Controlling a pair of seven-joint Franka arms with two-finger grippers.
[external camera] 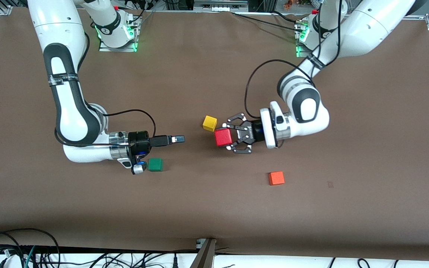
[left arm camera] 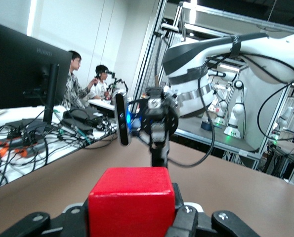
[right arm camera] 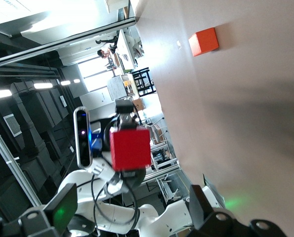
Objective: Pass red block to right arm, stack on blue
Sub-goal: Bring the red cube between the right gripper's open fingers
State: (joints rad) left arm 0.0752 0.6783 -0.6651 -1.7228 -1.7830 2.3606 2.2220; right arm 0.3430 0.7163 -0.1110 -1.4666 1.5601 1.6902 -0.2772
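Over mid-table, the left end effector (external camera: pixel 232 138) is turned sideways and points toward the right arm's end, its black linkage fingers (external camera: pixel 238 150) clamped on the red block (external camera: pixel 223 137). Block is off the table (external camera: pixel 214 208), held level. Left wrist view confirms it: red block (left arm camera: pixel 132 201) fills the foreground between the linkage fingers, with the right arm's wrist facing it straight on.

Right end effector (external camera: pixel 177 139) also lies horizontal and points back at the left one, a clear gap between the two. Its slim straight fingers stand apart with nothing between them. Right wrist view shows the red block (right arm camera: pixel 130 148) ahead of it, not yet reached.

Blue block: cannot find it in any view.

Other cubes on the table:
- yellow cube (external camera: pixel 209 123), just beside the left end effector, farther from the front camera than the red block
- green cube (external camera: pixel 155 164), near the right arm's wrist, nearer the front camera than it
- orange-red cube (external camera: pixel 276 178), nearer the front camera than the left end effector, toward the left arm's end; also seen in the right wrist view (right arm camera: pixel 203 42)
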